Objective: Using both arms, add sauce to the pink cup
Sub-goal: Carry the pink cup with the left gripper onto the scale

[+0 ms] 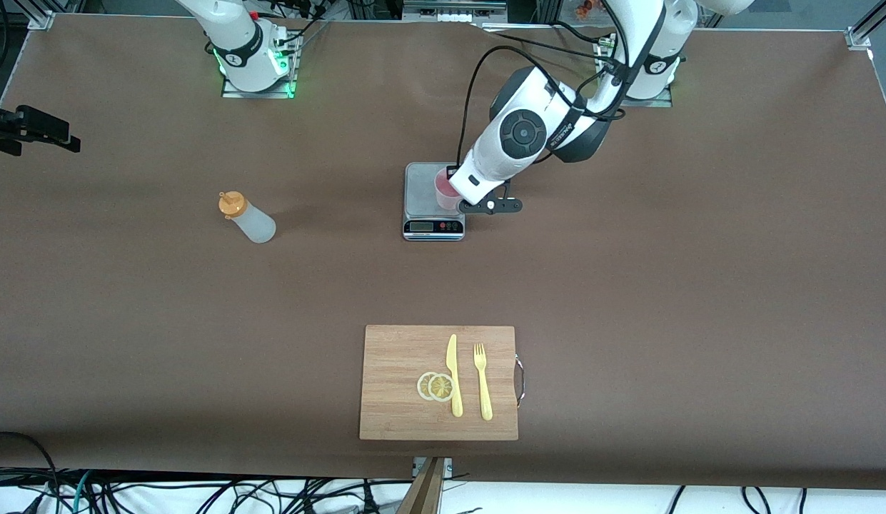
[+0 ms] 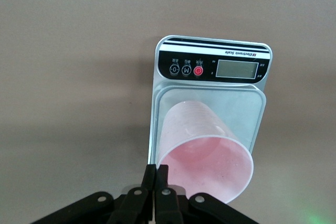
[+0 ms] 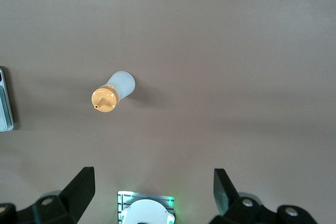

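Chopping board (image 1: 407,385) shows whole only from front; left gripper (image 2: 156,174) pinches pink cup (image 2: 202,153), right gripper (image 3: 152,187) gapes.

We see a translucent pale pink plastic cup (image 2: 205,153), a brushed-metal scale plate (image 2: 210,98), and a matt brown table (image 1: 664,271).

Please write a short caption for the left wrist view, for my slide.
Left gripper, shut on the rim of the pink cup, holds it over the scale.
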Robot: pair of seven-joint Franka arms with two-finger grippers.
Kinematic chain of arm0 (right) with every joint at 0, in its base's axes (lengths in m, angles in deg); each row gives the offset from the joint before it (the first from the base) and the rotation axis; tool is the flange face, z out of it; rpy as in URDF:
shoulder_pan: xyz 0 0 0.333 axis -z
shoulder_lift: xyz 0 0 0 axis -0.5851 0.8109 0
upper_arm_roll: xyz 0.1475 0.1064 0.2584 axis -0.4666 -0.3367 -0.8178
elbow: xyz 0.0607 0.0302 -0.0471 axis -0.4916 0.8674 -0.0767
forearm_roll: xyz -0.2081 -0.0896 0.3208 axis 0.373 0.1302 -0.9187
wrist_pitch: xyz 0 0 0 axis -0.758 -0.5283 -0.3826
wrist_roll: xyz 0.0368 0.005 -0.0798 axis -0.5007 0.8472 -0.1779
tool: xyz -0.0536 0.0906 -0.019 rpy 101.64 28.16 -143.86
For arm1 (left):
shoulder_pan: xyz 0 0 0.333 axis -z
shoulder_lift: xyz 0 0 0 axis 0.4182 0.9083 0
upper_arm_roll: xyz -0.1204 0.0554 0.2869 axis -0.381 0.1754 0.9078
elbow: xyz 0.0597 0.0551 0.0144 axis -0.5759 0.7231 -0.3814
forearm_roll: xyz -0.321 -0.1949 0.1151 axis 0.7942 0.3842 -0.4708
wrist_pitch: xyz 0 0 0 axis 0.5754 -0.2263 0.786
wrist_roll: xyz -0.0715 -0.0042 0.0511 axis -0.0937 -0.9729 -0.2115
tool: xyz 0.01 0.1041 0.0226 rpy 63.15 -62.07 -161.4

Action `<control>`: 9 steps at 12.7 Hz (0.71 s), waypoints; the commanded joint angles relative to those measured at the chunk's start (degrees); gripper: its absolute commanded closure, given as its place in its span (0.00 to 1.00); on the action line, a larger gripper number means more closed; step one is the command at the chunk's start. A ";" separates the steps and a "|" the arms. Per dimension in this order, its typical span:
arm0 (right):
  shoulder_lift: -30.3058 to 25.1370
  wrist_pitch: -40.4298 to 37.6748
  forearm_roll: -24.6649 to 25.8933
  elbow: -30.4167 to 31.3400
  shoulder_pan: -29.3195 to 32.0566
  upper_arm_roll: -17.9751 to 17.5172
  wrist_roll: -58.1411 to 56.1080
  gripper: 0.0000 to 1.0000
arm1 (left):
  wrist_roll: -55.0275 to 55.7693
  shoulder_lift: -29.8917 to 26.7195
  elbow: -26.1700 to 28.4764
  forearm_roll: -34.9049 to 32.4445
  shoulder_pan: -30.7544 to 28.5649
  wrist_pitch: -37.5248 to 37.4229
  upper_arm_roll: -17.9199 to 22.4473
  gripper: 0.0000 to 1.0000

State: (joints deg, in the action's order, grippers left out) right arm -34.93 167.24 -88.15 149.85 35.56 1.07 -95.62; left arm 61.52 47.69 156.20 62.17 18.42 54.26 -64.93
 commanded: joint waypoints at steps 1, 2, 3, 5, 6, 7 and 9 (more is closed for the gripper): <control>0.33 -1.02 0.32 -1.20 0.51 0.67 -0.91 0.00 | 0.88 1.63 -1.17 1.30 0.72 1.73 0.22 1.00; 0.33 -1.02 0.23 -1.20 0.43 1.03 -0.91 0.00 | 0.89 2.06 -1.26 1.30 0.72 1.91 0.21 1.00; 0.33 -1.02 0.23 -1.20 0.43 1.03 -0.91 0.00 | 1.32 2.24 -1.26 1.30 0.72 2.26 0.21 1.00; 0.33 -1.02 0.23 -1.20 0.51 1.03 -0.91 0.00 | 2.55 3.03 -2.04 1.30 0.81 2.26 -0.13 1.00; 0.33 -0.93 0.23 -1.20 0.43 1.12 -0.91 0.00 | 3.08 3.38 -2.31 1.30 0.81 2.26 -0.49 1.00; 0.33 -1.02 0.23 -1.20 0.43 1.03 -0.91 0.00 | 3.69 3.56 -2.66 1.30 0.81 2.26 -0.58 1.00; 0.41 -1.02 0.23 -1.20 0.43 1.21 -0.91 0.00 | 3.70 3.65 -2.84 1.30 0.81 2.26 -0.58 1.00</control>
State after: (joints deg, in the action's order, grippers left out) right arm -34.92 167.24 -88.15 149.85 35.65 2.23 -95.68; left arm 64.43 49.83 154.98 62.17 18.54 56.13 -65.74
